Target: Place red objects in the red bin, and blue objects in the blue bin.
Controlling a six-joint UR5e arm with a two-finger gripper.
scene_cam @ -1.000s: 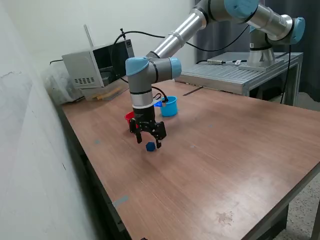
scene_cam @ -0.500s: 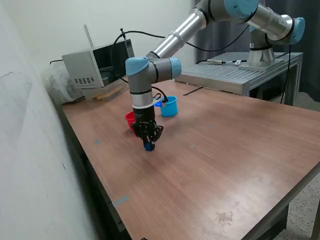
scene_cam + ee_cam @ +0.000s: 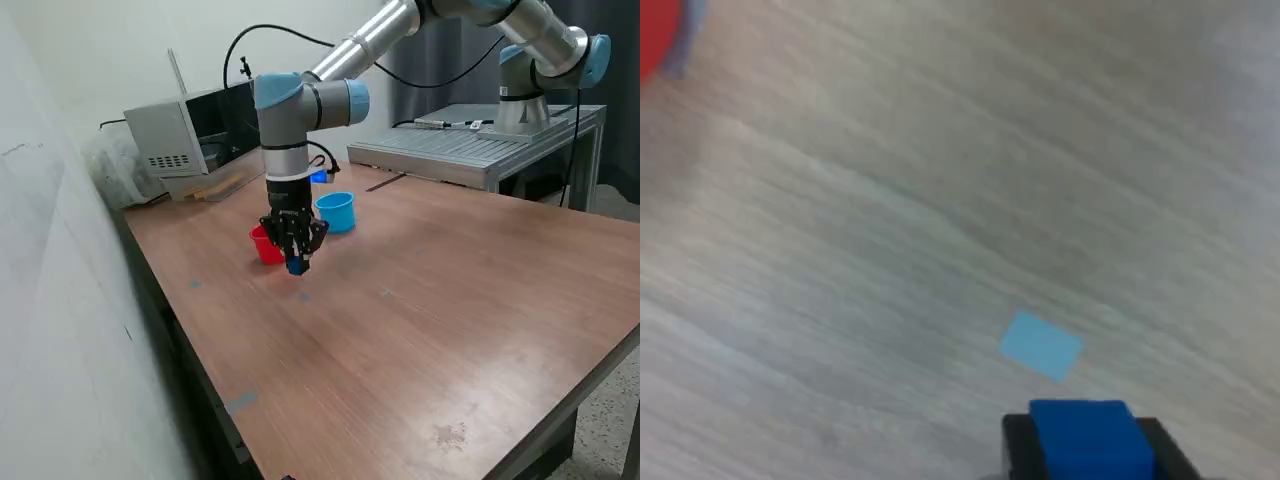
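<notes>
My gripper (image 3: 296, 265) is shut on a dark blue cube (image 3: 296, 266) and holds it a little above the table. In the wrist view the cube (image 3: 1088, 440) sits between the two black fingers. The red cup (image 3: 264, 245) stands just behind the gripper, toward the exterior view's left; a red edge of it (image 3: 655, 40) shows in the wrist view. The light blue cup (image 3: 336, 211) stands a little farther back, toward the exterior view's right. No red cubes and no second blue cube are in view.
A grey box-like device (image 3: 190, 130) and clutter stand at the table's far corner. A metal bench (image 3: 470, 145) with the arm's base stands behind the table. A small light blue patch (image 3: 1040, 345) marks the tabletop under the gripper.
My gripper came down over the blue cube on the table, shut on it, and has lifted it almost straight up.
</notes>
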